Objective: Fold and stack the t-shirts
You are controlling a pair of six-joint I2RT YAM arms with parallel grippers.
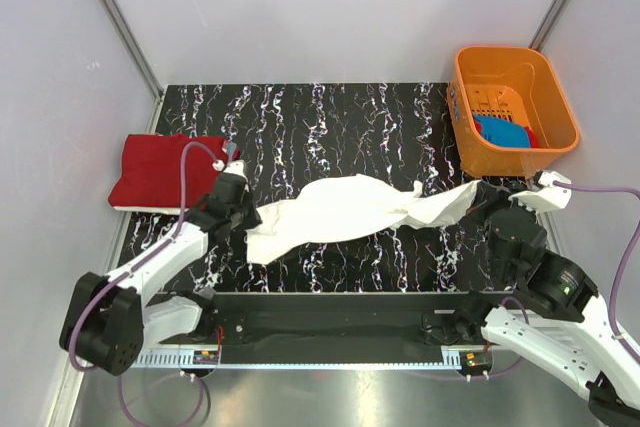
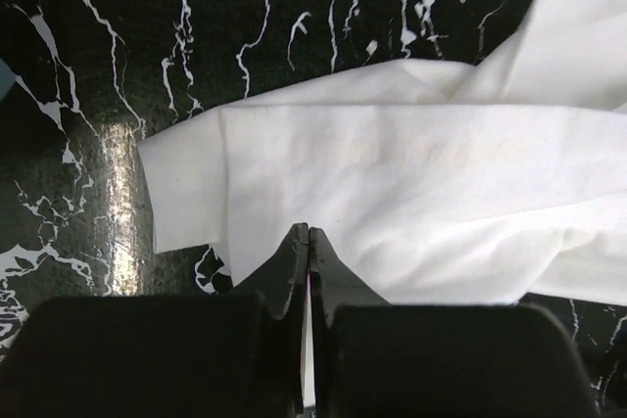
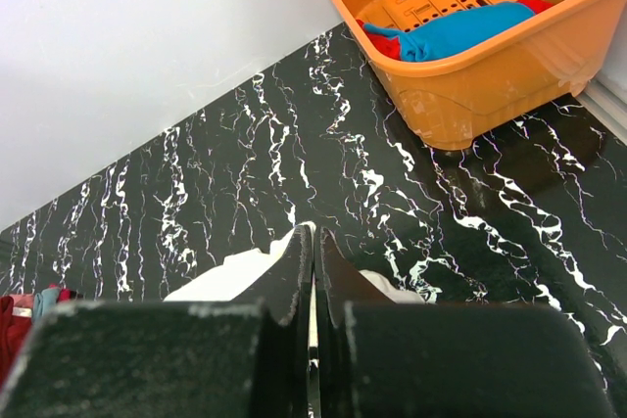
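Orange basket (image 1: 495, 161), blue tee (image 1: 503, 132) inside

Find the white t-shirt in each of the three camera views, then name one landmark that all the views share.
Top external: white t-shirt stretched left to right across the middle of the black marbled tabletop.
Left wrist: white t-shirt fills the centre and right.
Right wrist: only a small patch of white t-shirt at bottom centre.
Shared landmark: the black marbled tabletop, seen in all three.
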